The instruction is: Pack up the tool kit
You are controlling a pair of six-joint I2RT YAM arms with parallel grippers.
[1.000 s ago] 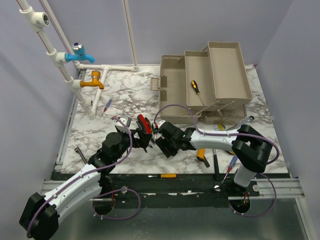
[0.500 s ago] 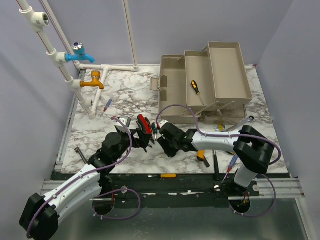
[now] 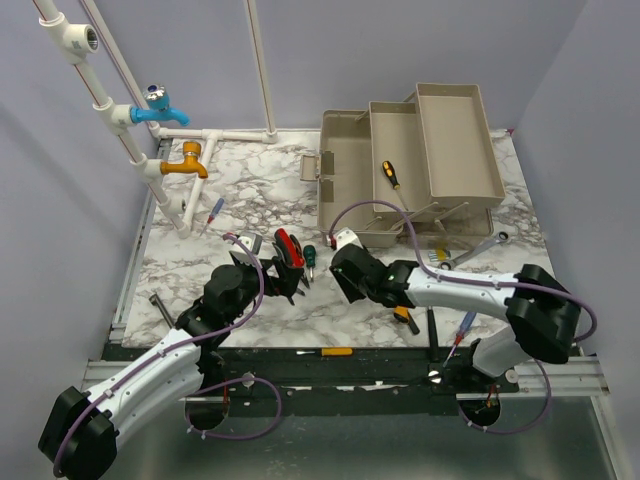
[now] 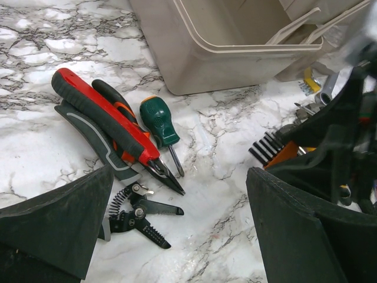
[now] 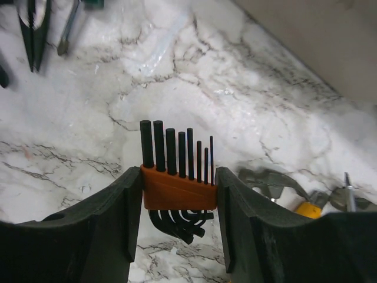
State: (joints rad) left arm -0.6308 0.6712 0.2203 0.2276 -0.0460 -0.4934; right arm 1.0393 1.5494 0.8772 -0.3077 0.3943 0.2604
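Nearest the arms, the right gripper (image 5: 178, 177) clamps a hex key set (image 5: 178, 191) in its orange holder over the marble surface (image 5: 194, 76). The left gripper (image 4: 177, 218) hangs wide open over red pliers (image 4: 106, 121) and a green screwdriver (image 4: 158, 121). Farther back, the beige toolbox (image 3: 345, 175) stands with its trays folded out.

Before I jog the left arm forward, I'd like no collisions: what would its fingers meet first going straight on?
Probably the right gripper with the hex key set, just ahead of the open left gripper. Height is hard to judge, so I can't say whether the fingers would touch the marble table first.
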